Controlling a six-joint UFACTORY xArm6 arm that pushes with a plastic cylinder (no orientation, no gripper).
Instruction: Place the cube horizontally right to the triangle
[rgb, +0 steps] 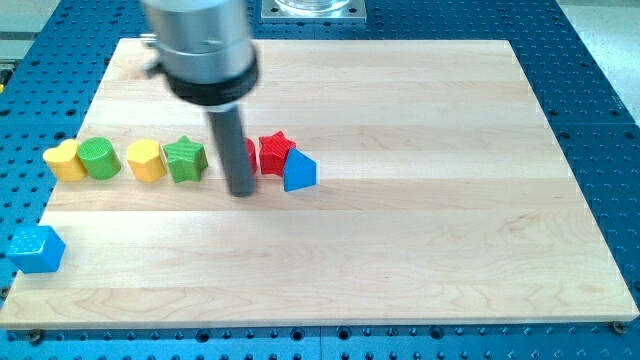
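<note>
A blue cube (37, 248) sits at the view's far left, at the board's left edge, partly off the wood. A blue triangle (299, 171) lies near the middle of the board, touching a red star (276, 151) on its upper left. My tip (241, 191) rests on the board just left of the triangle and star. The rod hides most of another red block (249, 153), whose shape I cannot make out. The tip is far to the right of the cube.
A row of blocks lies left of the rod: a yellow heart (65, 160), a green cylinder (99, 158), a yellow hexagon (146, 160) and a green star (185, 158). The wooden board (400, 230) sits on a blue perforated table.
</note>
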